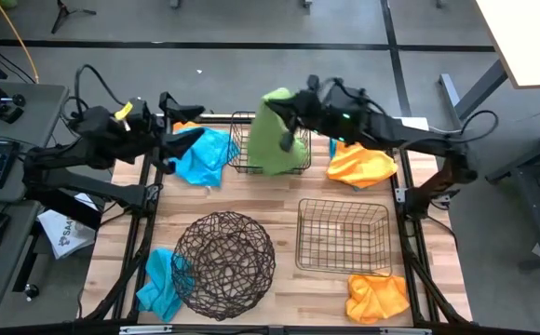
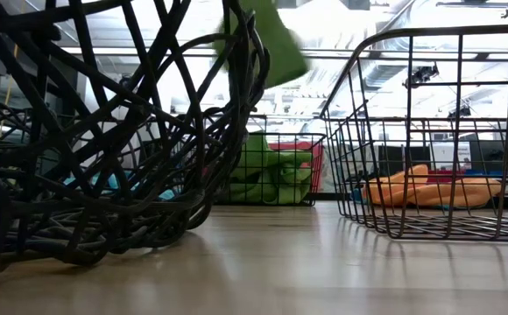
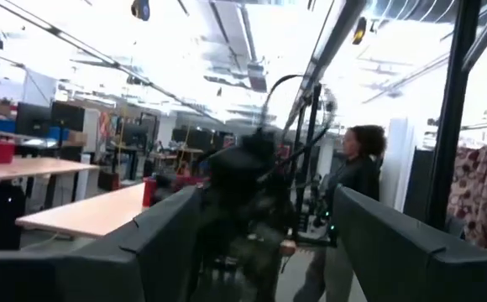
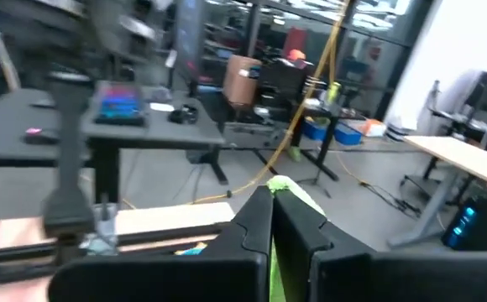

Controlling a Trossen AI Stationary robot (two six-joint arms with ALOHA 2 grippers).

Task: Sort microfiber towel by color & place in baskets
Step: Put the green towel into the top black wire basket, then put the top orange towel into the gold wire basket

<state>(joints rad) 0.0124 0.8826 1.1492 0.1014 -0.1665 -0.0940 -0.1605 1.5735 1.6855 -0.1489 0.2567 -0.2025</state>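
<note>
High view: right gripper [image 1: 279, 110], jaws clamped on green towel [image 1: 277, 140], hangs it over the far basket [image 1: 244, 149] holding green; left gripper [image 1: 179, 107] jaws open, empty; blue towels [image 1: 203, 156] and orange towels [image 1: 360, 165] unsorted on table [image 1: 289, 200].

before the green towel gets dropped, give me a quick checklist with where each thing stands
1. Right claw shut on the green towel: ok.
2. Towel hanging over the far rectangular basket: ok, it drapes across the basket's right part.
3. That basket already holds green cloth, seen in the low view: ok.
4. Towel's lower edge inside the rim: cannot tell.
5. Left claw open and clear of the basket, above the blue towel: ok.
6. Other colours kept out: orange towel lies beside the basket, not in it: ok.
</note>
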